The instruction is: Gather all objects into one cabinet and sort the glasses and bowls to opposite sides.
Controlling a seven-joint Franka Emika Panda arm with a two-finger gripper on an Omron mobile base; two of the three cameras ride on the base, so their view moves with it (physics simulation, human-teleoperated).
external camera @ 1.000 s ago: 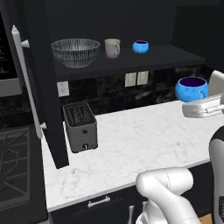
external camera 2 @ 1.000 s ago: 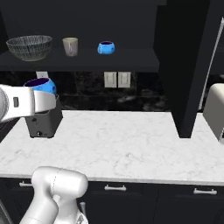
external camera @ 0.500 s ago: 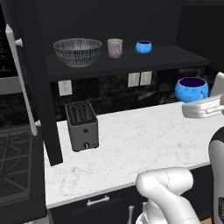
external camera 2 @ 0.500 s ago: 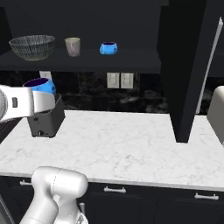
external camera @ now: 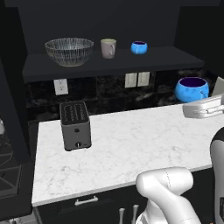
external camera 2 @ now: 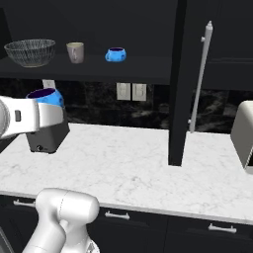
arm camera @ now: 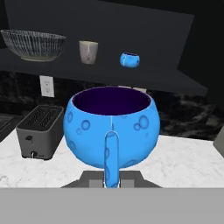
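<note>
While I carry a blue mug by its handle above the marble bench, my jaws are pinched narrow on that handle, the mug's dark mouth facing up and level. On the cabinet shelf ahead stand the clear glass bowl at the left end, the beige cup just to its right, and a second blue mug further right, each apart from its neighbour. By my reckoning the step in hand is to bring this mug up onto that same shelf, and the sorting is right so far: the cup and mug sit right of the bowl. To do it well, I judge I should lift until the mug's base clears the shelf's front edge before reaching in, keep the rim level, and set it down on a bare stretch of shelf beside the other blue mug, without nudging it. The open cabinet door with its white bar handle stands to the right in the right base view, so my approach should stay left of it. The toaster sits low on the bench below the shelf's left part and should be kept beneath my path. A slow release matters, since a handle grip could let the mug tip as the jaws part.
</note>
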